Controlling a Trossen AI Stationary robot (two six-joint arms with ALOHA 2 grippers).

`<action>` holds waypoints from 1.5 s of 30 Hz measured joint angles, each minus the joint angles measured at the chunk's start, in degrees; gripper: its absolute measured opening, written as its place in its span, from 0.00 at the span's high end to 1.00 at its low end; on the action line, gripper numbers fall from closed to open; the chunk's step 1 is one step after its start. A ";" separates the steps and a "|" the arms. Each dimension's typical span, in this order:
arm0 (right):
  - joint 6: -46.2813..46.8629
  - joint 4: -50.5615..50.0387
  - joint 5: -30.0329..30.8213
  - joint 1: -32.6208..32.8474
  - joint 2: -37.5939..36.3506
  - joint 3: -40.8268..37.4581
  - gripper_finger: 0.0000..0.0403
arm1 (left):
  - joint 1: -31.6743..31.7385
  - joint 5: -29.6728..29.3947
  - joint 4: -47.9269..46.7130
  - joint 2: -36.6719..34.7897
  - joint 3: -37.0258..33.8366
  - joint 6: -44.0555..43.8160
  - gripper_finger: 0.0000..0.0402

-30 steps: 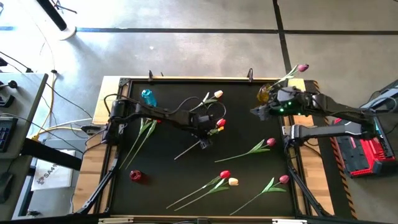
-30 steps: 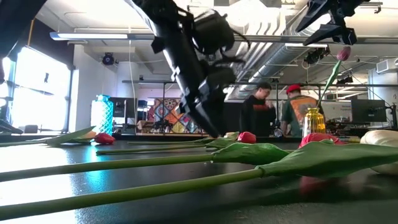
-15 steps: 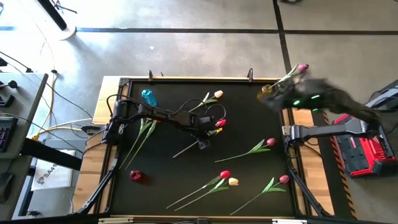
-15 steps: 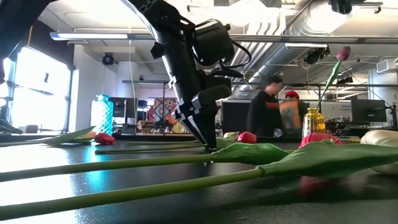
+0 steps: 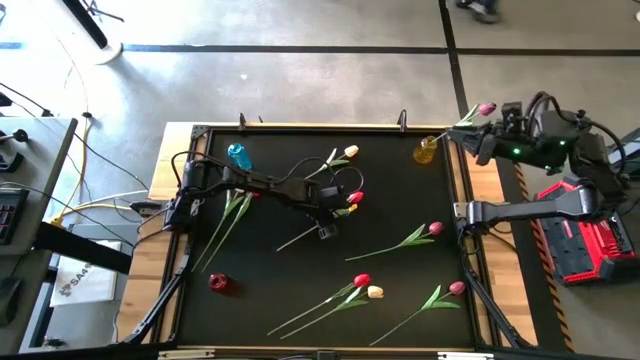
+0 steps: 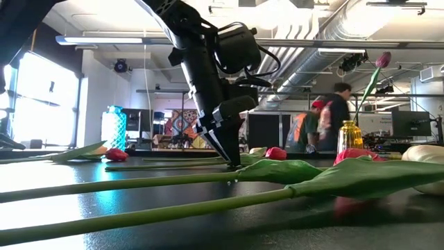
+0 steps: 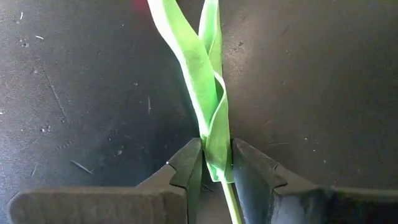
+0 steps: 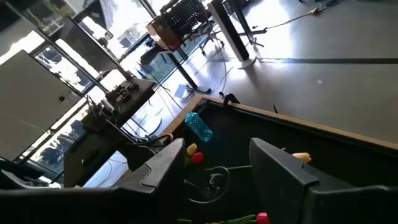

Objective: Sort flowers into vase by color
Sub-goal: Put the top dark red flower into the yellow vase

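Note:
My left gripper (image 5: pixel 326 218) stands at the table's middle, shut on a yellow-headed tulip (image 5: pixel 354 198) whose stem (image 5: pixel 296 242) lies on the black table top. My right gripper (image 5: pixel 474 146) hangs open and high beside the far right corner, holding nothing. Just left of it a pink tulip (image 5: pixel 486 108) stands in the yellow vase (image 5: pixel 427 151), its stem leaning on the vase's rim. Other tulips lie flat on the table: cream (image 5: pixel 350 152), pink (image 5: pixel 435 228), red (image 5: pixel 361 281), cream (image 5: pixel 375 292) and pink (image 5: pixel 457 288). My left gripper pinches the tulip's stem together with a folded green leaf (image 7: pixel 217 147) between its two fingers (image 7: pixel 191 167), below the head. The fingers come steeply from above (image 6: pixel 233 158) and lie across the stem. The flower rests on the table.
A blue vase (image 5: pixel 237 155) stands at the far left and a red vase (image 5: pixel 218 283) at the near left. Another tulip with long leaves (image 5: pixel 232 210) lies beside the left arm. People move in the room beyond the table (image 6: pixel 333 118).
My left gripper has shut on the yellow tulip's stem and leaf, staying in place. My right gripper has risen and drawn back toward the table's right edge, away from the yellow vase, where the pink tulip stays standing.

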 joint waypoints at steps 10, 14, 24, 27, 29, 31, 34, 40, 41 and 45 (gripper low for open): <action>8.40 -23.79 1.46 0.00 5.22 0.01 0.58 | -0.36 0.42 1.38 -3.11 -0.05 -1.89 0.74; 9.33 -28.62 -3.10 0.00 8.35 0.01 0.58 | -0.91 2.17 1.41 -5.75 5.15 2.20 0.64; 6.69 -29.59 -12.06 0.00 12.68 -0.01 0.58 | -1.51 1.71 5.56 4.75 21.41 6.65 0.48; 6.73 -29.84 -12.13 0.00 12.62 -0.01 0.58 | -1.95 2.93 8.72 8.39 24.63 7.20 0.48; 7.16 -29.88 -12.23 0.00 12.43 -0.01 0.58 | -2.55 4.36 9.85 11.06 26.37 7.60 0.49; 7.79 -29.93 -12.24 0.00 12.20 -0.01 0.58 | -3.20 5.63 11.90 13.61 27.85 8.49 0.49; 7.80 -29.95 -12.24 0.00 12.03 -0.01 0.58 | -4.09 8.87 16.51 16.94 29.38 9.50 0.49; 7.80 -30.07 -12.27 0.00 12.05 -0.01 0.58 | -6.25 10.14 24.43 21.14 29.35 7.33 0.49; 7.80 -30.16 -12.27 0.00 12.05 -0.01 0.58 | -6.51 9.10 24.78 21.35 29.35 7.07 0.49; 7.95 -30.24 -12.26 0.00 12.05 -0.04 0.58 | -7.47 7.03 25.58 22.71 29.51 7.03 0.49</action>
